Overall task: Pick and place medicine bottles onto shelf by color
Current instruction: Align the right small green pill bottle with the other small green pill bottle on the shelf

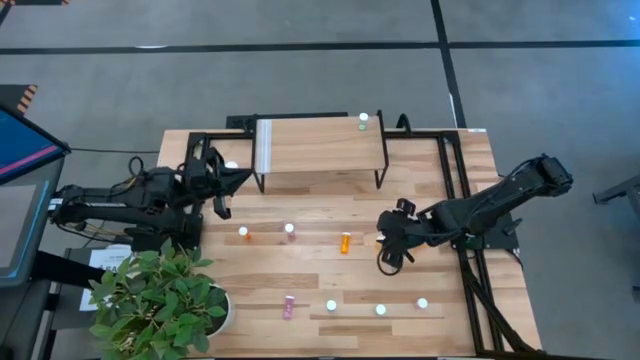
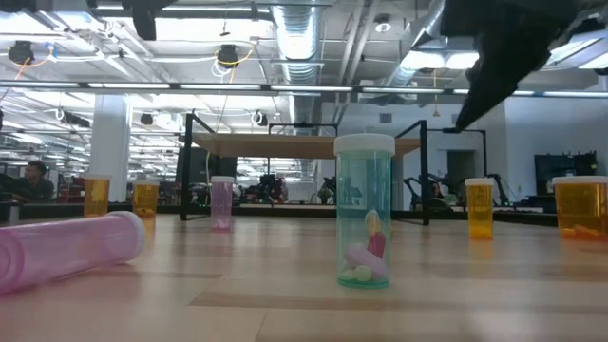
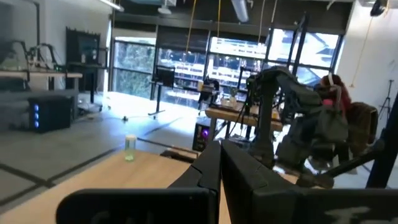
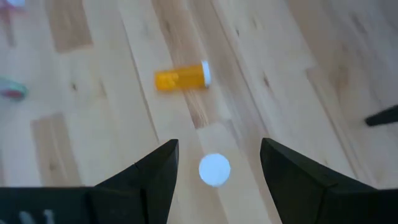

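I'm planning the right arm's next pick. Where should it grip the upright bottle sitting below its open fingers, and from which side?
Grip the upright bottle around its body just below the white cap, coming straight down from above. It stands upright, cap facing the right gripper, whose fingers are still above it, open. The orange bottle lying on its side nearby sits clear of that descent.

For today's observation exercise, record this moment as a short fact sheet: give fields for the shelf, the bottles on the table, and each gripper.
shelf: light-wood platform on black legs, at the far middle of the table
on shelf: one pale green bottle upright at its right end
fallen bottles: orange bottle mid-table, pink bottle near the front edge
left gripper: beside the shelf's left end, fingers together
right gripper: open, above a white-capped bottle standing on the table
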